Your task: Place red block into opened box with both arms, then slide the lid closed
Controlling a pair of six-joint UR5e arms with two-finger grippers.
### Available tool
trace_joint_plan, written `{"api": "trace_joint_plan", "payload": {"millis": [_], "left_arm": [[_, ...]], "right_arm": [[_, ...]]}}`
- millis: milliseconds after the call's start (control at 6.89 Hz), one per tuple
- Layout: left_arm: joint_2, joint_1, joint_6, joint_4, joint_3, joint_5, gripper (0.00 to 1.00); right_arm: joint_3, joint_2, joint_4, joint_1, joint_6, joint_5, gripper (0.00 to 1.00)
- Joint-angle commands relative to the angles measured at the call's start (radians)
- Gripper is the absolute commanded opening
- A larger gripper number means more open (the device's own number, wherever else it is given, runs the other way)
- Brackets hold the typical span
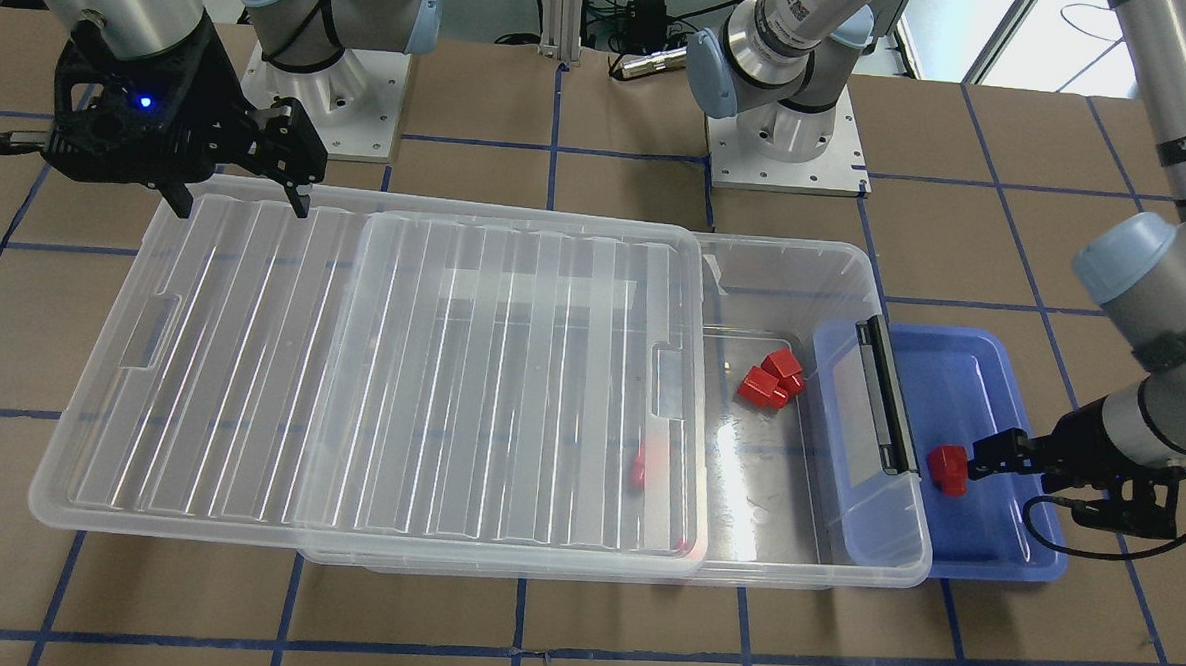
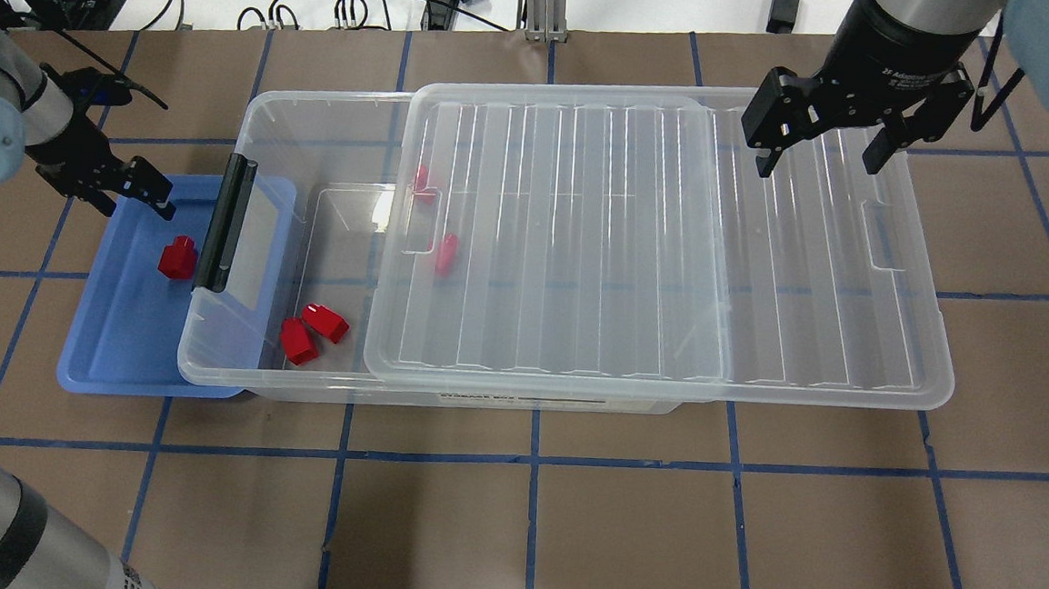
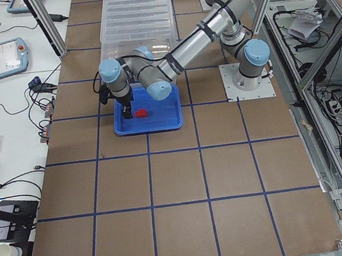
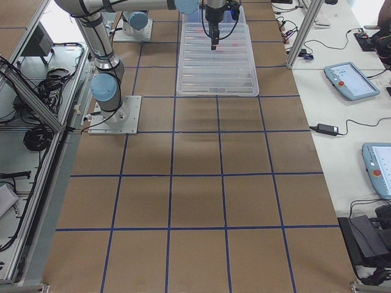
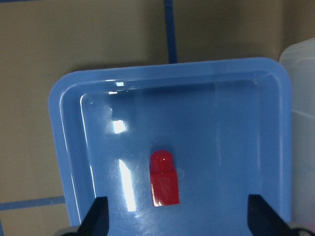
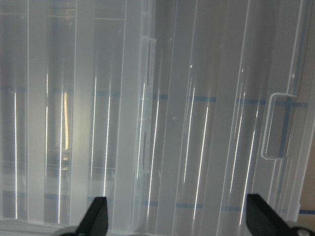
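Your red block (image 2: pixel 178 257) lies in the blue tray (image 2: pixel 120 352), just outside the box (image 2: pixel 317 109) at the end with the black clasp (image 2: pixel 224 221), where the box rim overhangs the tray. The left gripper (image 2: pixel 140 203) hangs over the block, jaws spread to either side of it. The lid (image 2: pixel 673 249) covers the box's far part and juts past that end, so the clasp end is uncovered. Two more red blocks (image 2: pixel 313 332) lie there, and two others lie under the lid. The right gripper (image 2: pixel 815 165) hovers, jaws spread, above the jutting end.
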Motion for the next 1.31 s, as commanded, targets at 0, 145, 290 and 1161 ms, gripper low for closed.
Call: {"api": "trace_joint_plan", "payload": {"millis": [0, 145, 290, 1161], "left_arm": [[0.009, 0.004, 0.009, 0.091, -0.102, 0.006, 1.0], [0.007, -0.01, 0.002, 0.086, -0.106, 0.005, 1.0], [-0.005, -0.009, 0.003, 0.086, -0.109, -0.003, 1.0], [0.071, -0.042, 0.011, -0.073, -0.055, 0.06, 0.0]], "right_arm": [[0.005, -0.001, 0.001, 0.002, 0.005, 0.0, 1.0], [0.005, -0.002, 0.003, 0.002, 0.029, -0.002, 1.0], [0.002, -0.002, 0.004, 0.002, 0.092, -0.011, 1.0], [0.006, -0.001, 0.009, 0.001, 0.092, -0.013, 1.0]]}}
